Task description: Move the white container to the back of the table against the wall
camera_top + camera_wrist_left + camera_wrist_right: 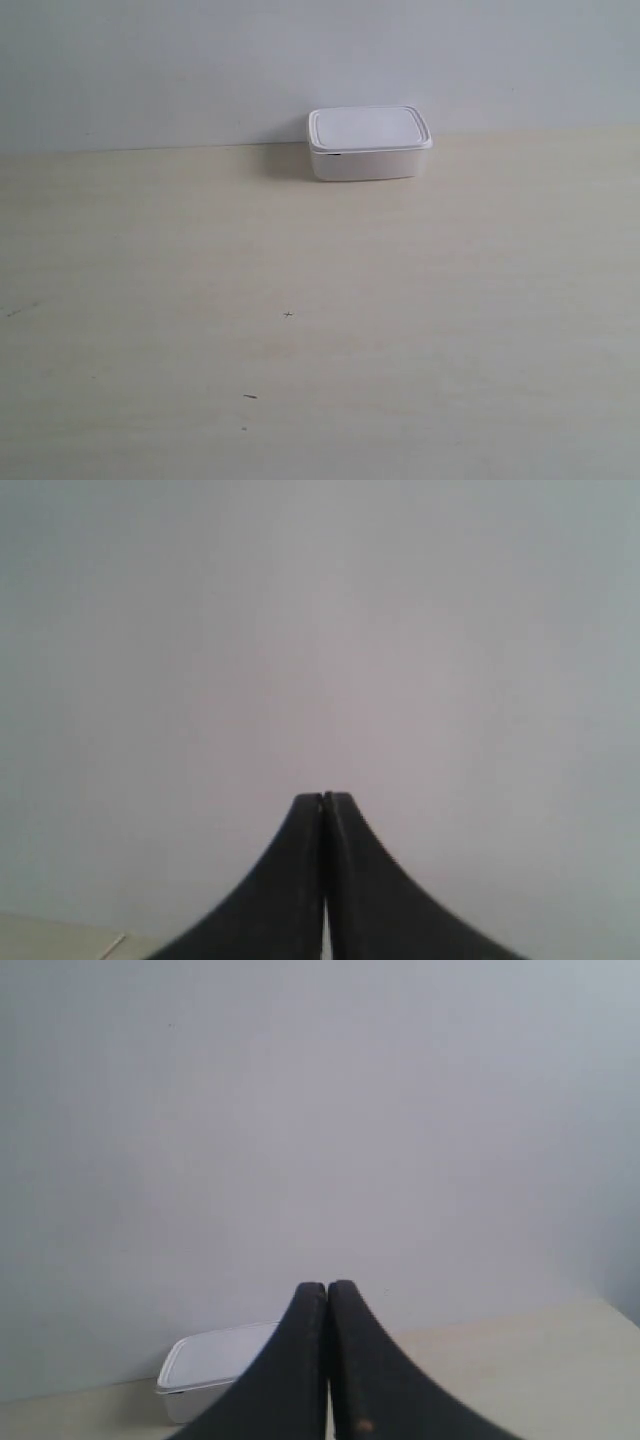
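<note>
The white container (368, 144) sits with its lid on at the back of the cream table (300, 300), its rear edge against the pale wall (200, 60). No arm or gripper shows in the exterior view. In the right wrist view my right gripper (327, 1286) is shut and empty, and the white container (205, 1370) lies beyond it, partly hidden behind one dark finger. In the left wrist view my left gripper (324, 797) is shut on nothing and faces the bare wall (320, 630); the container is out of that view.
Only a few tiny dark specks (288, 315) mark the tabletop. A sliver of table (60, 940) shows at a corner of the left wrist view, and the table (520, 1370) runs to the wall in the right wrist view.
</note>
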You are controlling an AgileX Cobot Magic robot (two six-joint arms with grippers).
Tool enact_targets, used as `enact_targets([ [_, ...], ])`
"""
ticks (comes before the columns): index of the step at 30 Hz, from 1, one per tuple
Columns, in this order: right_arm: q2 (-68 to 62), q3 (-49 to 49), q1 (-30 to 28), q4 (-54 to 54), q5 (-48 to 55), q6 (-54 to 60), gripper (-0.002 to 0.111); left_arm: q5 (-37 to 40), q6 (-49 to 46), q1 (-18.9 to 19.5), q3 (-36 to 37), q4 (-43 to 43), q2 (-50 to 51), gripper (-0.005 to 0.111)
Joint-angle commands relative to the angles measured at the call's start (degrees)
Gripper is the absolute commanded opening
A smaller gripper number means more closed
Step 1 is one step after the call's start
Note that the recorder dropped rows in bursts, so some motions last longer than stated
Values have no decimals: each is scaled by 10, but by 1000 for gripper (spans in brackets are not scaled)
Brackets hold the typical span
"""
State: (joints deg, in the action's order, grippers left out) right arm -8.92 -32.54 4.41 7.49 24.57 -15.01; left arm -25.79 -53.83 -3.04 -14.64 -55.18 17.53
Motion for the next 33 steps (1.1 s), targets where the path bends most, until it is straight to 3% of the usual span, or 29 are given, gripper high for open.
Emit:
enact_targets([
  [1, 3, 2, -16, 0, -5, 0, 0, 111, 3, 7, 12, 36, -1, 0],
  [3, 3, 2, -16, 0, -5, 0, 0, 115, 3, 8, 31, 141, -1, 0],
  [5, 3, 2, -16, 0, -5, 0, 0, 104, 3, 9, 54, 300, -1, 0],
  [7, 1, 2, -15, 3, -5, 0, 0, 105, 3, 9, 72, 377, -1, 0],
  [13, -5, 2, -15, 4, -5, 0, 0, 115, 3, 18, 108, 303, -4, 0],
  [19, -8, 2, -15, 0, -5, 0, 0, 229, 3, 31, 124, 307, -4, 0],
  [30, -17, 3, -15, -1, 29, 0, 0, 240, 3, 31, 146, 306, -12, 0],
  [33, -9, 30, -15, -1, -11, 0, 0, 237, 3, 31, 146, 306, -43, 0],
])
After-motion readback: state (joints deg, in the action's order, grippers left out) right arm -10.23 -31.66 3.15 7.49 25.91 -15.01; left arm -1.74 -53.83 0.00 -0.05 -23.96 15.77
